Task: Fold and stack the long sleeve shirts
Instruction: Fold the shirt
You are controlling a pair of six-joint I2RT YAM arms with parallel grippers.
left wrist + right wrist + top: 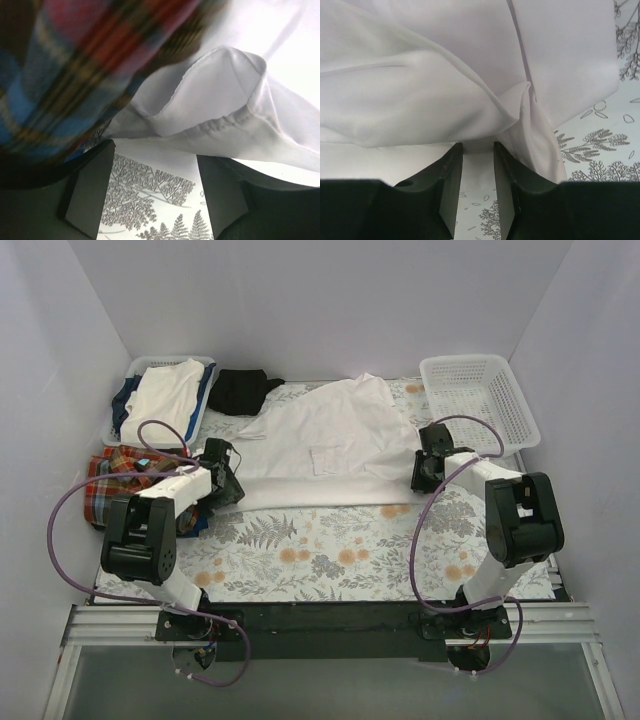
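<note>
White shirt (pixel 330 435), thin and limp, is best pinched at hem; left gripper (pixel 155 160) seen open, hold of right gripper (pixel 477 150) undetermined.

Left pincer (pixel 155 167) wide apart, right pincer (pixel 477 152) narrower

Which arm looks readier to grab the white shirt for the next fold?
Right, probably: a bunched fold of the white shirt meets the right gripper, while the left gripper gapes just short of its edge, with the plaid shirt crowding it.
</note>
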